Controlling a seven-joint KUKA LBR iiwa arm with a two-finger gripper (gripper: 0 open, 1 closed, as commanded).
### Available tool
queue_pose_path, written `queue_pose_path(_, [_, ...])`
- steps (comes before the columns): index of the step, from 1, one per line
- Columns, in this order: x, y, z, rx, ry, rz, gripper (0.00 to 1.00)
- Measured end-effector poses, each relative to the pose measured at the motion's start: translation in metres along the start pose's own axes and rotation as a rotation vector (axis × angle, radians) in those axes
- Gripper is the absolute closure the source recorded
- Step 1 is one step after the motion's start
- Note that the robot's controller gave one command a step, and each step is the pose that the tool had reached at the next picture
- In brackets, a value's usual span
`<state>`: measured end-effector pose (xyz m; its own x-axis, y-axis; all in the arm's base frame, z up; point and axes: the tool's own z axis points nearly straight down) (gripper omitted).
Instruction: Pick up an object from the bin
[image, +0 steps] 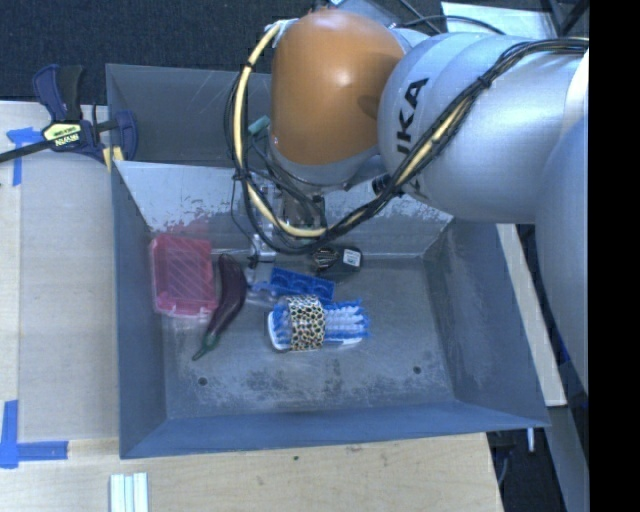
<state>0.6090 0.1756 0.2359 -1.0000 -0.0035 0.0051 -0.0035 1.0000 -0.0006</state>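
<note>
In the grey metal bin (140, 330), the gripper (283, 250) hangs by the back wall. A blue ridged piece (300, 283) lies crosswise just in front of it. I cannot tell whether the grip is wide or narrow.

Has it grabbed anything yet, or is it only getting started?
Done: nothing looks lifted; the pink ridged block, purple eggplant toy, blue piece and leopard-print item all lie on the bin floor. In hand: the gripper hangs over the blue piece near the back wall. Left: grasping one thing and lifting it out.
</note>
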Motion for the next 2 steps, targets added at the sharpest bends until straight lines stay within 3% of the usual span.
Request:
queue_pose_path(1, [-0.001, -0.001, -0.006, -0.002, -0.009, 0.004, 0.0])
queue_pose_path(2, [-0.016, -0.059, 0.119, -0.001, -0.008, -0.139, 0.0])
